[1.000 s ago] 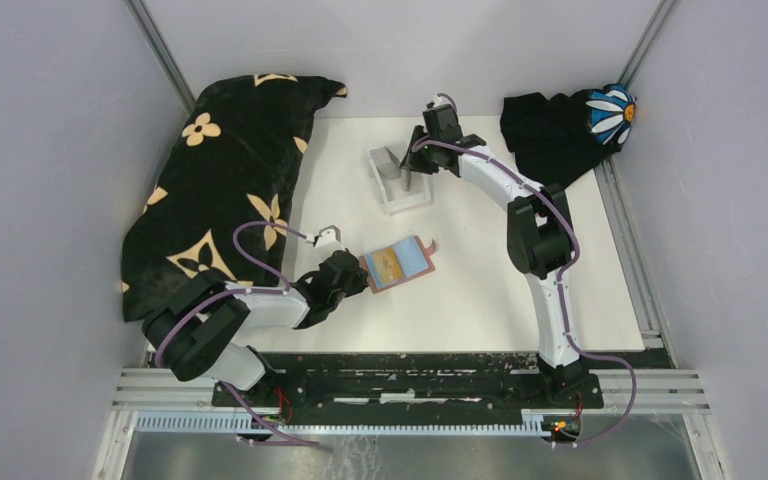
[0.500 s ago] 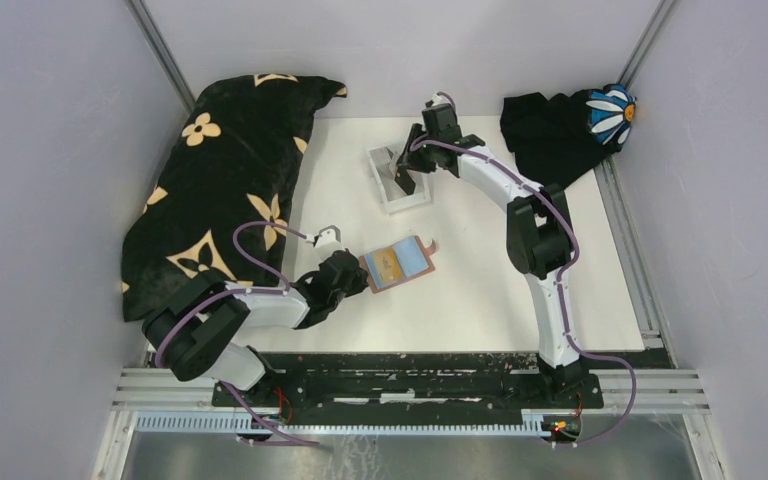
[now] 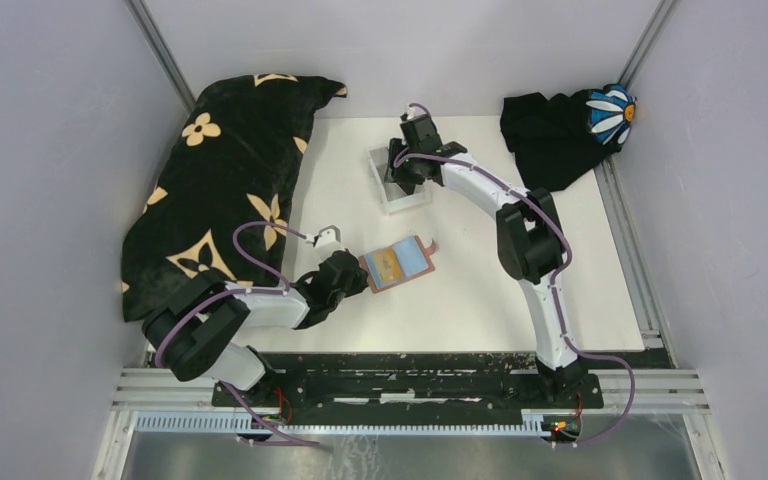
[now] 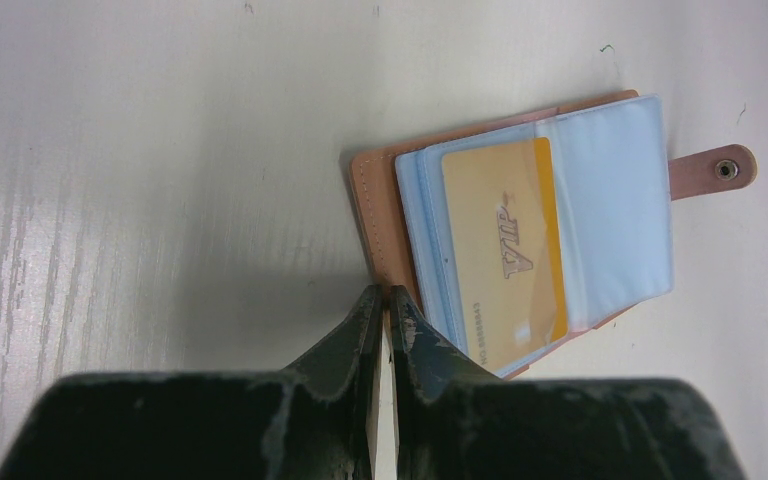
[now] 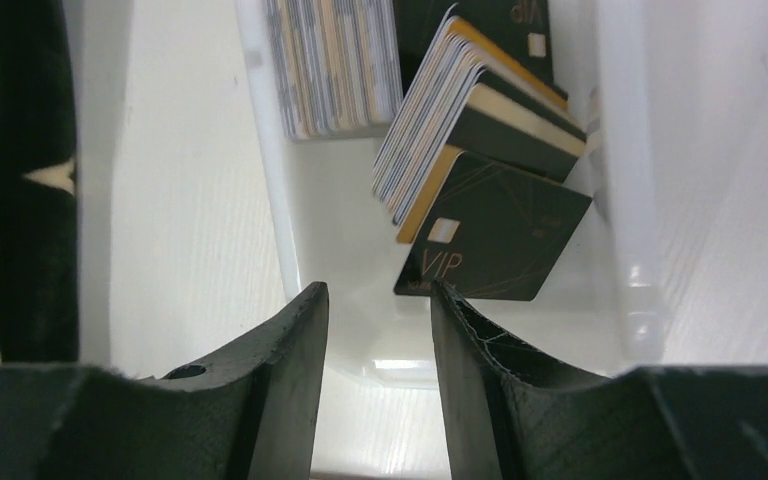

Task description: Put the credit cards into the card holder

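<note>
White table [image 3: 480, 290] boxed in by grey walls, seen from overhead. A big black flowered cloth [image 3: 230, 170] is piled along the left, and another dark cloth [image 3: 550, 135] sits in the back right corner. The card holder [image 3: 400, 262] lies open near the middle, toward the front, with the left gripper [image 3: 362, 275] right at its left edge. Further back there's a white tray [image 3: 407, 205], and the right gripper [image 3: 398, 182] hangs over it.

Left wrist cam: the fingers are squeezed together with just a hairline between them, tips sitting at the near corner of the holder's tan leather cover. Honestly can't tell if they're pinching any leather or only touching it. The holder lies flat and open with its clear plastic sleeves [image 4: 610, 220] fanned out. One gold card [image 4: 505, 250] marked VIP is already tucked into a sleeve. The snap tab [image 4: 725, 170] sticks out on the far side.

Right wrist cam: the fingers are spread apart with nothing between them, poised above the near end of the tray. The rest of the credit cards [image 5: 460, 110] are in there. One bunch stands on edge at the back and a second bunch leans over. A black VIP card [image 5: 500, 240] lies tilted at the front of that bunch, just beyond the fingertips.
</note>
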Action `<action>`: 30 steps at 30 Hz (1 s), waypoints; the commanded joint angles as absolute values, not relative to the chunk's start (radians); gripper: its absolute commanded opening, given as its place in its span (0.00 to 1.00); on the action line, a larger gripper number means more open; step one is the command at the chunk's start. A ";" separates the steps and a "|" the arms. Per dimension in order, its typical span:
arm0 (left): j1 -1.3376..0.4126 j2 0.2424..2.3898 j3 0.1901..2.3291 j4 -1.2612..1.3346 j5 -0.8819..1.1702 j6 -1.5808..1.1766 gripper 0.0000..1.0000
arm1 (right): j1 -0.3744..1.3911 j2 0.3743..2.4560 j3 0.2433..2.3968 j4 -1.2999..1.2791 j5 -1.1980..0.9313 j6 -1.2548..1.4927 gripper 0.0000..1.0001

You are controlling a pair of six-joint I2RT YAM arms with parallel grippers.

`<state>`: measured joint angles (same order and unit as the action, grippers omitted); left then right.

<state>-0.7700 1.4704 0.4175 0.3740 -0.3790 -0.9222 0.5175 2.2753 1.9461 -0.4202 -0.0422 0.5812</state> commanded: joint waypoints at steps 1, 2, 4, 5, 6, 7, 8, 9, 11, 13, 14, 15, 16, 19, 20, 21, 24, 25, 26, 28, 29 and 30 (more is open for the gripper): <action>-0.774 1.476 0.394 0.315 -0.353 -0.885 0.14 | 0.544 2.225 1.940 -0.444 0.046 0.486 0.48; -0.773 1.477 0.394 0.316 -0.353 -0.884 0.14 | 0.545 2.226 1.940 -0.447 0.065 0.479 0.48; -0.773 1.479 0.396 0.316 -0.353 -0.884 0.14 | 0.546 2.235 1.951 -0.463 0.089 0.470 0.48; -0.773 1.479 0.397 0.316 -0.353 -0.884 0.14 | 0.546 2.241 1.963 -0.474 0.106 0.464 0.48; -0.773 1.479 0.397 0.316 -0.354 -0.885 0.14 | 0.546 2.246 1.971 -0.481 0.121 0.459 0.48; -0.773 1.480 0.398 0.316 -0.354 -0.885 0.14 | 0.546 2.250 1.978 -0.485 0.136 0.455 0.48; -0.773 1.483 0.399 0.315 -0.353 -0.884 0.14 | 0.546 2.252 1.981 -0.485 0.146 0.450 0.47; -0.773 1.485 0.400 0.316 -0.353 -0.884 0.14 | 0.546 2.255 1.986 -0.487 0.153 0.445 0.47; -0.773 1.492 0.404 0.316 -0.354 -0.883 0.14 | 0.547 2.264 2.003 -0.495 0.166 0.437 0.47; -0.773 1.499 0.408 0.316 -0.352 -0.882 0.14 | 0.547 2.279 2.026 -0.509 0.174 0.429 0.47; -0.773 1.502 0.410 0.316 -0.351 -0.881 0.14 | 0.547 2.287 2.039 -0.515 0.175 0.424 0.47; -0.773 1.503 0.411 0.316 -0.351 -0.881 0.14 | 0.549 2.295 2.050 -0.520 0.176 0.420 0.47; -0.773 1.508 0.412 0.316 -0.352 -0.881 0.14 | 0.549 2.300 2.059 -0.523 0.175 0.417 0.47; -0.773 1.515 0.415 0.316 -0.353 -0.880 0.14 | 0.552 2.306 2.073 -0.525 0.172 0.414 0.47; -0.773 1.519 0.415 0.317 -0.351 -0.881 0.14 | 0.553 2.306 2.072 -0.524 0.171 0.414 0.47; -0.773 1.520 0.416 0.318 -0.351 -0.881 0.14 | 0.554 2.303 2.072 -0.525 0.170 0.413 0.47; -0.773 1.525 0.417 0.322 -0.350 -0.881 0.14 | 0.566 2.292 2.061 -0.519 0.179 0.403 0.47; -0.772 1.527 0.416 0.323 -0.350 -0.881 0.14 | 0.570 2.287 2.057 -0.518 0.184 0.401 0.47; -0.772 1.528 0.417 0.324 -0.350 -0.881 0.14 | 0.572 2.283 2.051 -0.515 0.187 0.398 0.47; -0.773 1.533 0.417 0.328 -0.348 -0.881 0.14 | 0.579 2.280 2.051 -0.515 0.192 0.393 0.47; -0.773 1.536 0.418 0.329 -0.346 -0.881 0.14 | 0.581 2.282 2.056 -0.516 0.193 0.392 0.47; -0.773 1.538 0.418 0.332 -0.345 -0.881 0.14 | 0.583 2.285 2.060 -0.521 0.192 0.391 0.47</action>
